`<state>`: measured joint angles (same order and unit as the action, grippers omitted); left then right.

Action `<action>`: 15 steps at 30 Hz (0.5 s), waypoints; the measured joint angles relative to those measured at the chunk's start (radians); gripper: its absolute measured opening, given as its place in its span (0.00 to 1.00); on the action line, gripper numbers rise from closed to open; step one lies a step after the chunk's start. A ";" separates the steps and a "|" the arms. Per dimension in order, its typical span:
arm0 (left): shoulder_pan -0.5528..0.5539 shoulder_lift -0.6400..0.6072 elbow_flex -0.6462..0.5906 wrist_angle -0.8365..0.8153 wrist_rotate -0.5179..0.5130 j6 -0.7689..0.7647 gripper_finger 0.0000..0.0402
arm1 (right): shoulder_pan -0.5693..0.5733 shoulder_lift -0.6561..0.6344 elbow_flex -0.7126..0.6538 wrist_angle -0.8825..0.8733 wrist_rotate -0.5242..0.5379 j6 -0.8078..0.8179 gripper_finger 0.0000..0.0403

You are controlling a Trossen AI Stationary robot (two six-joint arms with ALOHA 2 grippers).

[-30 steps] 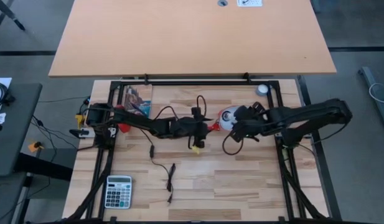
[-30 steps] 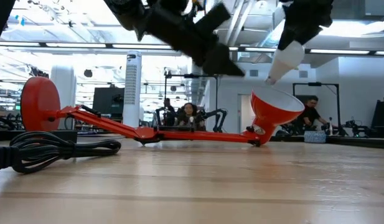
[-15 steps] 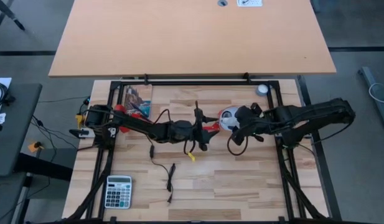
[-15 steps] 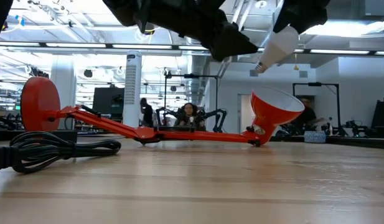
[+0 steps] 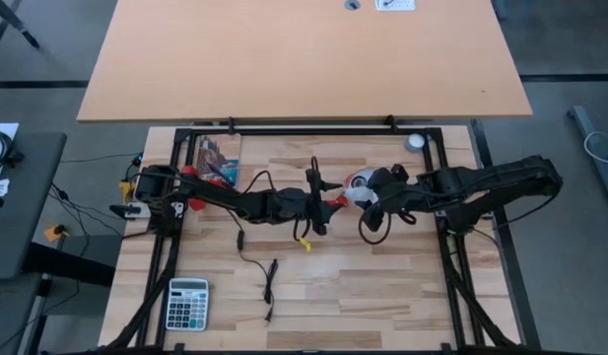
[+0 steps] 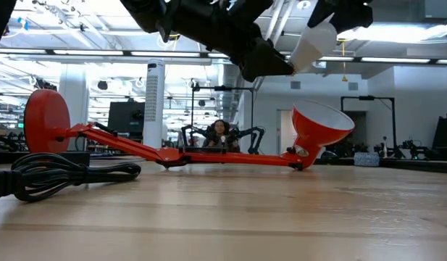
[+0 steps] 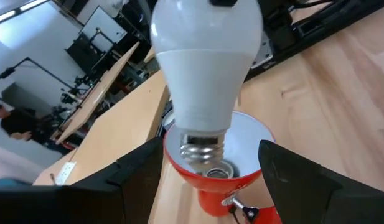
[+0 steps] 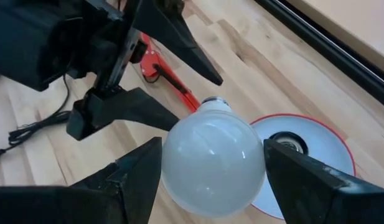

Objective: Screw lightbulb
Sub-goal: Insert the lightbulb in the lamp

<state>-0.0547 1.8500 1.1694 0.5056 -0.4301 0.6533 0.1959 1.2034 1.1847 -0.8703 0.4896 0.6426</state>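
The right gripper (image 8: pixel 207 186) pinched the lightbulb (image 8: pixel 210 162) by its rounded glass end, its two fingers pressed against the bulb's sides, and held it in the air above the desk (image 5: pixel 382 276), clear of the wood. In the low view the lightbulb (image 6: pixel 310 47) hung tilted, its long axis slanting with the screw base pointing down and to the left, above and left of the red lamp shade (image 6: pixel 321 130), which lay on its side with its white mouth turned up and to the right. Bulb and shade were near but apart. From the left wrist view the metal base (image 7: pixel 203 149) sat just above the socket (image 7: pixel 213 171) deep in the shade, roughly in line with it. The left gripper (image 7: pixel 207 180) stood spread wide in the air near the bulb's base, gripping nothing. The right arm carried the bulb, so the coming move likely depended on bringing its base between the left gripper's open fingers.
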 joint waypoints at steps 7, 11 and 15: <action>0.000 0.000 0.000 0.000 0.022 0.003 0.64 | 0.000 0.002 0.000 0.068 -0.005 -0.023 0.68; 0.004 0.000 0.000 0.005 0.023 -0.011 0.64 | 0.000 0.015 -0.001 0.087 -0.012 -0.039 0.68; 0.004 0.000 0.000 0.006 0.023 -0.011 0.64 | 0.000 0.041 -0.003 0.126 -0.023 -0.050 0.68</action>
<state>-0.0509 1.8500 1.1694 0.5116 -0.4066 0.6423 0.1959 1.2447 1.1813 -0.7447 0.4669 0.5930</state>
